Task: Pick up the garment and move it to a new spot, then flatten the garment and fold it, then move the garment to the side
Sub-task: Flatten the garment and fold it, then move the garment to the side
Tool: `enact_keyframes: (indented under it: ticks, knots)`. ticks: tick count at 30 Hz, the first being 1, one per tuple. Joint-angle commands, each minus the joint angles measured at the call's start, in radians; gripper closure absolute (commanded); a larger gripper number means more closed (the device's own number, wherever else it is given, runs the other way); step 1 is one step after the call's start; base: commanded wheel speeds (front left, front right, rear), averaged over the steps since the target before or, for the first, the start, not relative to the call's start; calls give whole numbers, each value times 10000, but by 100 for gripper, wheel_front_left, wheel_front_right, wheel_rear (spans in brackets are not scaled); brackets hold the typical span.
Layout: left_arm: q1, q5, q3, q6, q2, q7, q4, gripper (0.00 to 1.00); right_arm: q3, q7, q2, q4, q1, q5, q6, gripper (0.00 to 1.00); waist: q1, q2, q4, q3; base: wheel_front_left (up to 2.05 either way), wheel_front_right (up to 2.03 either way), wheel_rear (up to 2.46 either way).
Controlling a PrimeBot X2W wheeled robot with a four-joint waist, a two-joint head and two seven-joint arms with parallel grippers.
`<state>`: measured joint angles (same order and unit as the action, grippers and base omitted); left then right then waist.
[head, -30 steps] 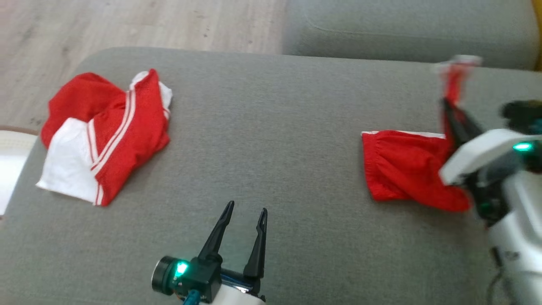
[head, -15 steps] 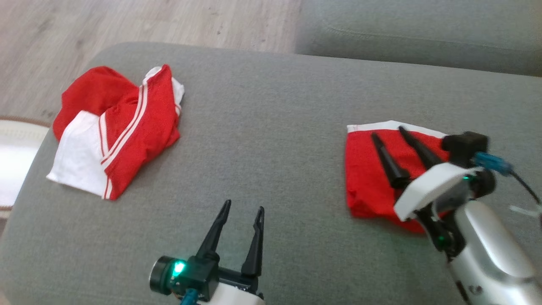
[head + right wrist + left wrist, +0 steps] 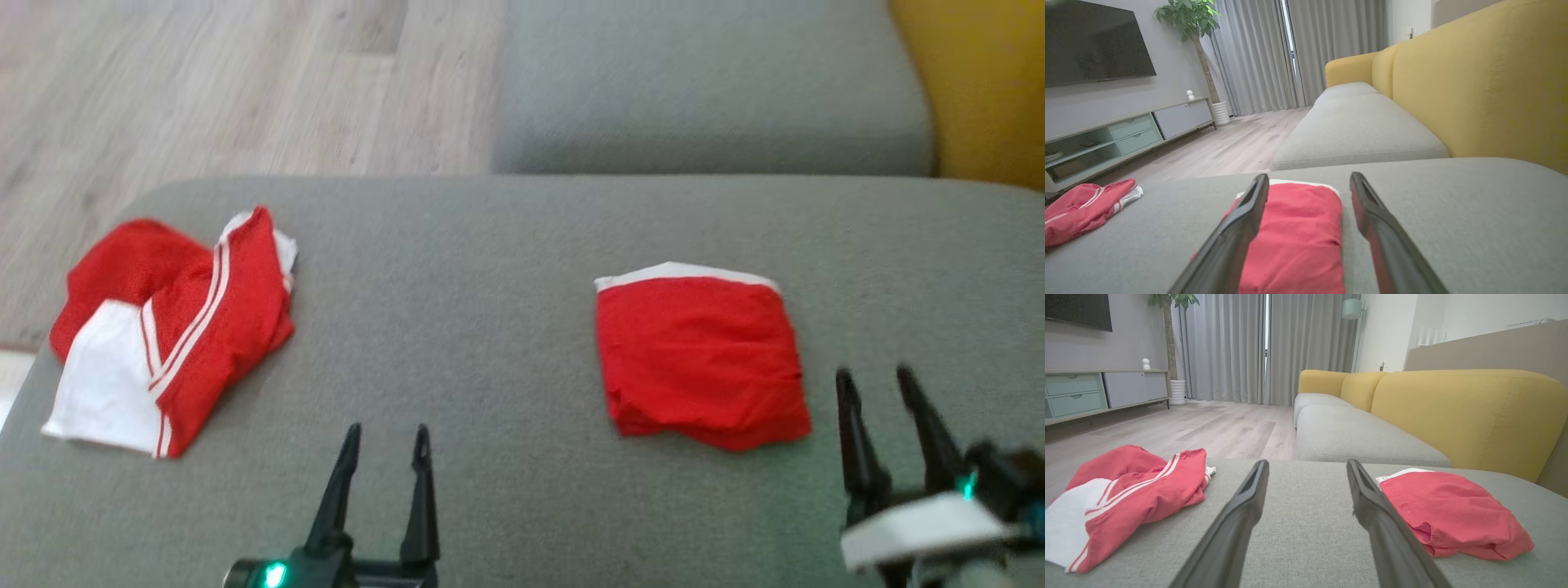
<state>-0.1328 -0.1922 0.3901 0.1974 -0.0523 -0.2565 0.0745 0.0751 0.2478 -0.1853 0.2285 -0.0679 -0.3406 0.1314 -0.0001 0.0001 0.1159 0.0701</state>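
A folded red garment with a white edge (image 3: 700,359) (image 3: 1449,512) (image 3: 1296,237) lies flat on the grey sofa cushion (image 3: 506,269), right of centre. My right gripper (image 3: 875,377) (image 3: 1309,176) stands open just to its lower right, apart from the cloth and holding nothing. My left gripper (image 3: 387,431) (image 3: 1306,463) is open too, low at the near edge, between the two garments. A crumpled red and white striped garment (image 3: 163,327) (image 3: 1122,494) (image 3: 1084,206) lies at the cushion's left end.
A second grey cushion (image 3: 702,90) runs away at the back, with a yellow backrest (image 3: 988,82) on the right. Wooden floor (image 3: 204,82) lies beyond the cushion's left and far edges. A TV cabinet (image 3: 1126,130) and a potted plant (image 3: 1196,24) stand across the room.
My right gripper let go of the red garment and drew back toward me; the garment now lies folded flat. The head camera has shifted, so the whole picture moved.
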Motion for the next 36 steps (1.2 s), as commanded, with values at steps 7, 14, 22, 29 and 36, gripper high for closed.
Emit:
enact_keyframes:
  ticks: [7, 14, 22, 29, 36]
  knots:
    - [-444, 393, -416, 18, 20, -53, -366, 0, -134, 135, 435, -850, -888, 494, -7, 0, 1, -1, -451, 424, 0, 0, 0]
    - [-720, 488, -507, -74, 20, -53, -292, 0, -176, 137, 700, -1053, -1388, 680, -7, 0, 1, -1, -539, 508, 0, 0, 0]
    - [-718, 426, -513, -172, 20, -53, -107, 0, 15, 138, 658, -1011, -1429, 711, -7, 0, 1, -1, -473, 563, 0, 0, 0]
    - [-759, 437, -532, -216, 20, -53, -79, 0, 129, 139, 662, -944, -1459, 679, -7, 0, 1, -1, -433, 599, 0, 0, 0]
    - [-773, 447, -547, -226, 20, -53, -117, 0, 183, 139, 654, -910, -1473, 689, -7, 0, 1, -1, -442, 575, 0, 0, 0]
